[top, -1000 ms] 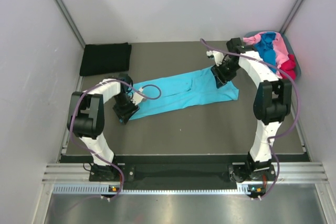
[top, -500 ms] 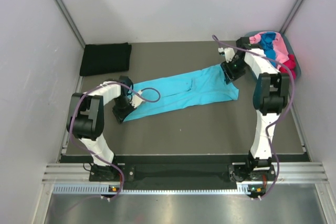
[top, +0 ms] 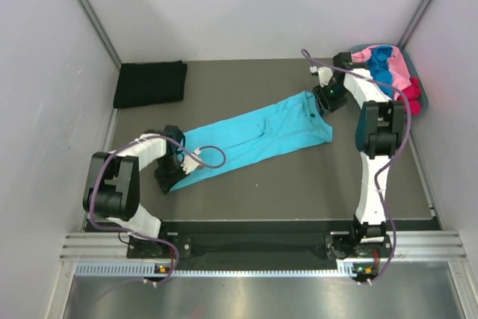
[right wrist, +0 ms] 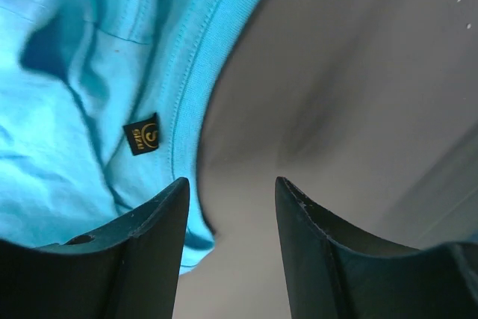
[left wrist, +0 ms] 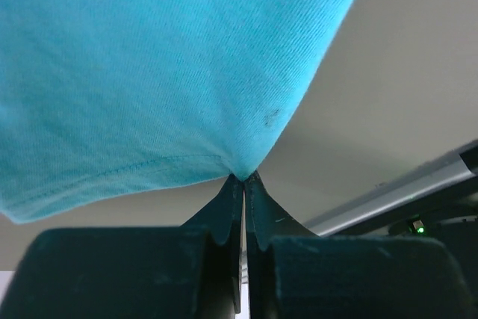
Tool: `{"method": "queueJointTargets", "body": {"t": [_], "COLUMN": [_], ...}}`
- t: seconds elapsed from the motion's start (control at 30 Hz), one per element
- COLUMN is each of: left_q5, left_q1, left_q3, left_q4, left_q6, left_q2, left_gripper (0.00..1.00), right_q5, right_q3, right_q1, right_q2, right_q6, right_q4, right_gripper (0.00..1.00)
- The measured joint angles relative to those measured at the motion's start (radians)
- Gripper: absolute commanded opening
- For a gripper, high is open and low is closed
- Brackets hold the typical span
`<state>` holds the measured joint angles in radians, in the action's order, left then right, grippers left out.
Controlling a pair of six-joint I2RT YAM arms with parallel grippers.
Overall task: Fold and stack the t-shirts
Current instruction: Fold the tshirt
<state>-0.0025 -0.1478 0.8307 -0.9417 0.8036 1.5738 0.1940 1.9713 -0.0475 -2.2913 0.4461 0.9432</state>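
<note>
In the left wrist view alone, a corner of the turquoise t-shirt point(left wrist: 149, 57) is being pinched in the fully closed left gripper point(left wrist: 243, 181). Overhead, the shirt is being shown lying diagonally from that grip up to the right gripper point(top: 326, 99), whose jaws are being held part open and empty, the collar lying just left of them.

The top view looks steeply down from the near edge over the whole surface point(top: 299, 177). Both wrist views sit very close, facing the turquoise t-shirt point(top: 254, 136), which the top view also shows.
</note>
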Motion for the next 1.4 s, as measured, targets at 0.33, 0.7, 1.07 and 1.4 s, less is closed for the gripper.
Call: {"method": "queueJointTargets", "body": {"t": [0.33, 0.7, 1.07, 1.4], "left_q5": [-0.008, -0.015, -0.014, -0.015], "left_q1": [0.000, 0.000, 0.000, -0.025], "left_q3": [-0.041, -0.042, -0.011, 0.112], "left_q4": [-0.024, -0.028, -0.035, -0.096], "left_q6": [0.009, 0.003, -0.008, 0.088], "left_q2": [-0.031, -0.031, -0.005, 0.087], "left_gripper": [0.00, 0.00, 0.00, 0.00], "right_q5": [0.068, 0.126, 0.119, 0.062], "right_q3": [0.038, 0.074, 0.180, 0.308], "right_q1": [0.005, -0.010, -0.056, -0.098], "right_q2": [-0.026, -0.072, -0.139, -0.207], "right_q6": [-0.003, 0.006, 0.041, 0.031], "right_q4": [0.014, 0.045, 0.104, 0.086], "right_gripper": [0.50, 0.49, 0.00, 0.00]}}
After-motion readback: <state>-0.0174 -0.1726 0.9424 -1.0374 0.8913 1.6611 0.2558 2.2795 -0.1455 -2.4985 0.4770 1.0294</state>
